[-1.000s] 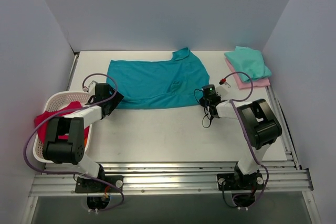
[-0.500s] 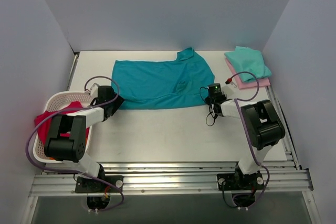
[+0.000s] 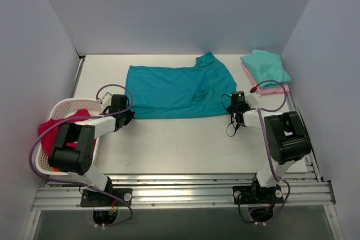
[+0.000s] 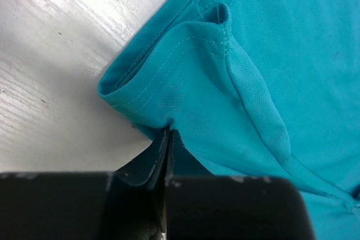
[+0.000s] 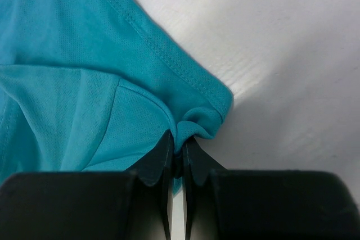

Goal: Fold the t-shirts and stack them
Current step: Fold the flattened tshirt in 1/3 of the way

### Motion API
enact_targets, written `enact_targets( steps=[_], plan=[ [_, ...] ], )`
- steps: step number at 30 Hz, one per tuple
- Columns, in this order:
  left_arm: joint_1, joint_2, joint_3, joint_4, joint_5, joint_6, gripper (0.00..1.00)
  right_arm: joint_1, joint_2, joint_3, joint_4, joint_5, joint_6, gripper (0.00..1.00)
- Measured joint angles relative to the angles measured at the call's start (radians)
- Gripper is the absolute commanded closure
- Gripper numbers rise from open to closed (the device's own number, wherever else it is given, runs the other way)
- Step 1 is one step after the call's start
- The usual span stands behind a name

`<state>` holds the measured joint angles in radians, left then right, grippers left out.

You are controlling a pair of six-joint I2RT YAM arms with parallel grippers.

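Observation:
A large teal-blue t-shirt point(image 3: 177, 91) lies spread flat across the back middle of the table. My left gripper point(image 3: 128, 114) is shut on its near left corner point(image 4: 140, 99), the hem bunched just above the closed jaws. Over at the near right corner point(image 5: 208, 113), my right gripper point(image 3: 232, 109) is shut too, with a fold of cloth pinched between its fingers point(image 5: 163, 155). A folded mint-green t-shirt point(image 3: 265, 66) rests on a folded pale pink t-shirt point(image 3: 264, 88) at the back right.
A white lattice basket point(image 3: 53, 111) stands at the left edge with red cloth point(image 3: 59, 127) hanging out of it. Grey walls close in the back and both sides. Cables loop off both wrists.
The left gripper has closed on the teal shirt's near left corner. Both grippers and the whole shirt have shifted to the right across the table.

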<state>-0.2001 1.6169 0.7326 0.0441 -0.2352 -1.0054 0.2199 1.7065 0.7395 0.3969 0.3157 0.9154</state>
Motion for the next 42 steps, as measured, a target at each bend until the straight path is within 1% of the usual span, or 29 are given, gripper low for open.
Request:
enact_targets(
  steps=[5, 13, 16, 18, 19, 20, 21, 22, 23, 25, 26, 27, 30, 33, 35, 37, 40, 42],
  plan=[
    [-0.024, -0.013, -0.002, -0.018, -0.005, -0.006, 0.98, -0.024, -0.067, -0.053, -0.031, -0.003, 0.0, 1.0],
    [-0.067, -0.109, -0.047, -0.089, -0.034, -0.029, 0.98, -0.024, -0.195, -0.103, -0.104, 0.004, 0.001, 1.0],
    [-0.078, -0.151, -0.075, -0.101, -0.039, -0.042, 0.98, -0.024, -0.266, -0.151, -0.136, 0.008, 0.004, 0.97],
    [-0.087, -0.183, -0.1, -0.11, -0.04, -0.052, 0.96, -0.024, -0.316, -0.182, -0.158, 0.01, 0.006, 0.9],
    [-0.09, -0.2, -0.113, -0.118, -0.041, -0.058, 0.95, -0.024, -0.342, -0.198, -0.169, 0.01, 0.008, 0.83],
    [-0.094, -0.219, -0.126, -0.122, -0.042, -0.061, 0.9, -0.024, -0.369, -0.213, -0.184, 0.011, 0.011, 0.56],
    [-0.097, -0.238, -0.14, -0.129, -0.043, -0.064, 0.87, -0.024, -0.397, -0.226, -0.196, 0.013, 0.019, 0.41],
    [-0.099, -0.259, -0.154, -0.135, -0.046, -0.069, 0.85, -0.025, -0.426, -0.238, -0.209, 0.016, 0.018, 0.24],
    [-0.1, -0.292, -0.177, -0.146, -0.049, -0.076, 0.68, -0.025, -0.457, -0.247, -0.227, 0.019, 0.024, 0.0],
    [-0.102, -0.33, -0.196, -0.162, -0.051, -0.085, 0.48, -0.023, -0.513, -0.255, -0.261, 0.021, 0.027, 0.0],
    [-0.103, -0.354, -0.205, -0.174, -0.05, -0.083, 0.22, -0.023, -0.538, -0.255, -0.278, 0.026, 0.032, 0.0],
    [-0.104, -0.379, -0.211, -0.191, -0.05, -0.081, 0.16, -0.022, -0.571, -0.253, -0.303, 0.031, 0.031, 0.0],
    [-0.106, -0.462, -0.211, -0.241, -0.053, -0.091, 0.03, -0.022, -0.639, -0.232, -0.381, 0.054, 0.031, 0.0],
    [-0.106, -0.551, -0.183, -0.301, -0.06, -0.091, 0.06, -0.022, -0.671, -0.16, -0.451, 0.081, 0.024, 0.0],
    [-0.106, -0.574, -0.132, -0.329, -0.069, -0.089, 0.06, -0.022, -0.663, -0.078, -0.47, 0.095, 0.014, 0.0],
    [-0.105, -0.569, -0.058, -0.336, -0.081, -0.075, 0.06, -0.022, -0.621, 0.032, -0.471, 0.095, -0.008, 0.0],
    [-0.089, -0.502, 0.069, -0.286, -0.083, -0.034, 0.06, -0.022, -0.462, 0.242, -0.428, 0.07, -0.051, 0.0],
    [-0.058, -0.402, 0.167, -0.235, -0.07, 0.002, 0.06, -0.023, -0.317, 0.394, -0.395, 0.035, -0.08, 0.0]
  ],
)
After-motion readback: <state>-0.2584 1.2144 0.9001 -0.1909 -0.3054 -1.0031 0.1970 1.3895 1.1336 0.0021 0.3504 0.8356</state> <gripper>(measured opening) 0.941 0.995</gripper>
